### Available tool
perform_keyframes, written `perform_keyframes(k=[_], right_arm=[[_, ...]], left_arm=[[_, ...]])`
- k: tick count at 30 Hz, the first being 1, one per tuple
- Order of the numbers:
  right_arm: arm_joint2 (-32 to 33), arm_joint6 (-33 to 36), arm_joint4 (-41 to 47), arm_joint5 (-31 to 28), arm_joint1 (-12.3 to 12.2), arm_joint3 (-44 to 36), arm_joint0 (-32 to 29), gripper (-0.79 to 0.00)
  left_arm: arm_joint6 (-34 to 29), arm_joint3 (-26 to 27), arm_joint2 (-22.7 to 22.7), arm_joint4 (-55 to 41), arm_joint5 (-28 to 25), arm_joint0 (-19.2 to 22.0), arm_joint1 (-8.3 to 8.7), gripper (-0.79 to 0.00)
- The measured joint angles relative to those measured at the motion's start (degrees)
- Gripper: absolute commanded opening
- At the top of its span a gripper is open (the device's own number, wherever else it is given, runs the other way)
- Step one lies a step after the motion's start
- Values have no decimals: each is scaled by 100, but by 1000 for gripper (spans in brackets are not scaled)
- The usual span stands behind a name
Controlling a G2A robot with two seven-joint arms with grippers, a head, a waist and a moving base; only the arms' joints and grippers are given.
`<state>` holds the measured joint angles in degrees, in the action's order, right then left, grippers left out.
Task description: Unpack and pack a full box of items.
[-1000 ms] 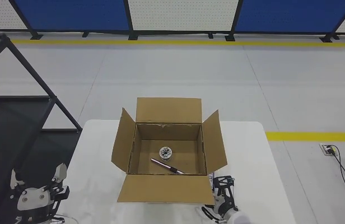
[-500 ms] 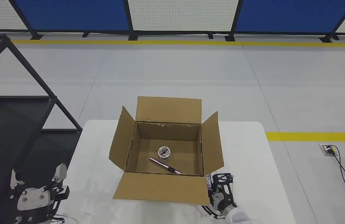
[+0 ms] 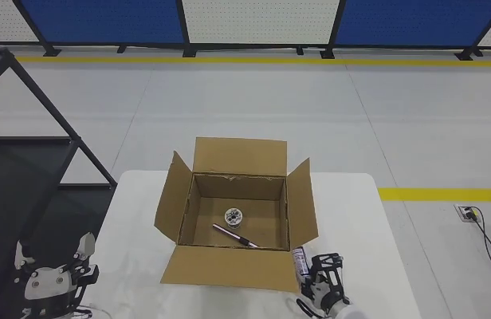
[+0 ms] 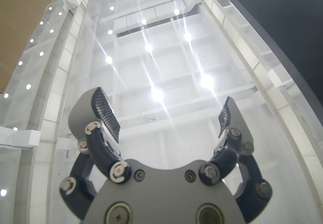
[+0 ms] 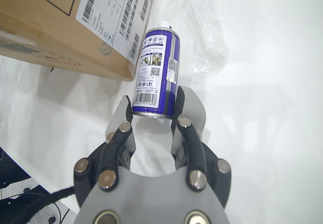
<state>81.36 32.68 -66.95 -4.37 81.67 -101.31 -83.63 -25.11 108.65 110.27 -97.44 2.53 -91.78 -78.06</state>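
Right end effector (image 5: 154, 102) clasping can (image 5: 157, 71), nozzle (image 5: 164, 24) away

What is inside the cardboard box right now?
On the floor of the cardboard box lie a small round part and a dark pen. The near wall covers the floor strip directly behind it.

- White table (image 3: 365, 231), standing on a pale grey floor.
- Blue and white partition panels (image 3: 102, 20) along the far side.
- 2 yellow floor lines (image 3: 437, 194).
- Black metal frame (image 3: 38, 104) just beside the table.
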Motion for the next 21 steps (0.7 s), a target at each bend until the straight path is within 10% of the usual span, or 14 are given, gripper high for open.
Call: perform_keyframes(k=[16, 21], right_arm=[[1174, 760, 665, -1829, -318, -429, -648, -751], [1230, 993, 602, -2064, -391, -459, -639, 0]], left_arm=[[0, 0, 0, 0, 0, 0, 0, 0], [0, 0, 0, 0, 0, 0, 0, 0]])
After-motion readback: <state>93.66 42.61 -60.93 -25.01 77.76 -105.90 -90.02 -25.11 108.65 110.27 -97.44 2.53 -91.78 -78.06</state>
